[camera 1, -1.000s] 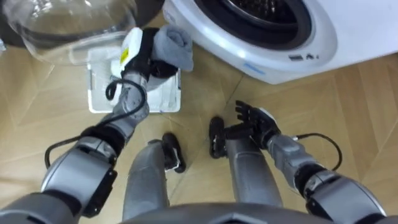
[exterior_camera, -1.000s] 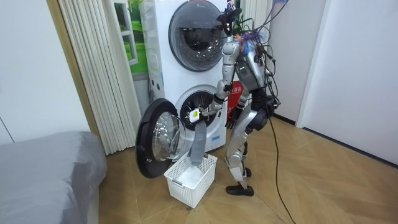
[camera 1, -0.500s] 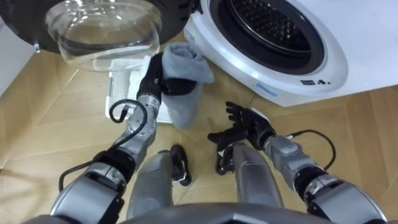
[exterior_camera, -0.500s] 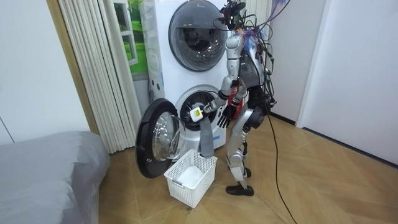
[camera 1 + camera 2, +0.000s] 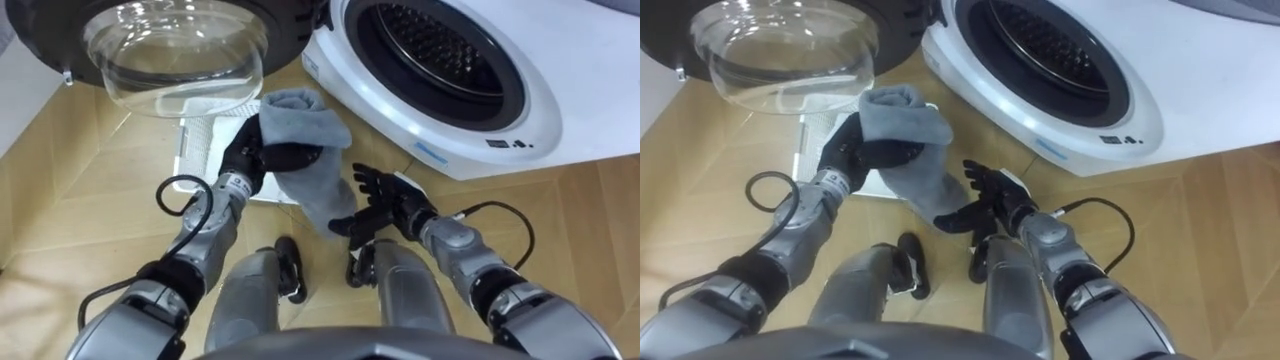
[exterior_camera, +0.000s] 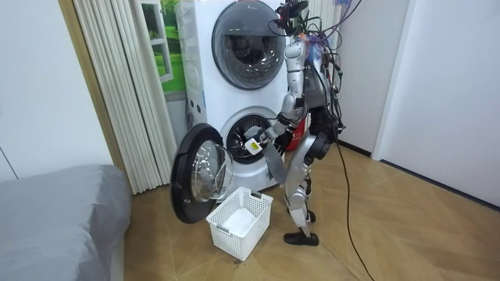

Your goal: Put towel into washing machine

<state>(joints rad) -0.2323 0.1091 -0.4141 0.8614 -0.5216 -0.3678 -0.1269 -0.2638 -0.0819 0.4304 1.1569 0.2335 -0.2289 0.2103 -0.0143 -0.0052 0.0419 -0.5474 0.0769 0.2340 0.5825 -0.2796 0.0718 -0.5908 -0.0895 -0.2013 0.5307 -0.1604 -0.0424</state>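
Left hand clamps the bunched grey towel just before the washing machine's open drum, its tail draping by the spread, empty right hand, contact unclear, the white basket half hidden behind.

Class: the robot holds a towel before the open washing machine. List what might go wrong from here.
1. The left hand grips the towel only at its top; the long tail hangs loose and may catch on the washing machine rim instead of going in.
2. The open door stands close beside the left arm, which might knock it.
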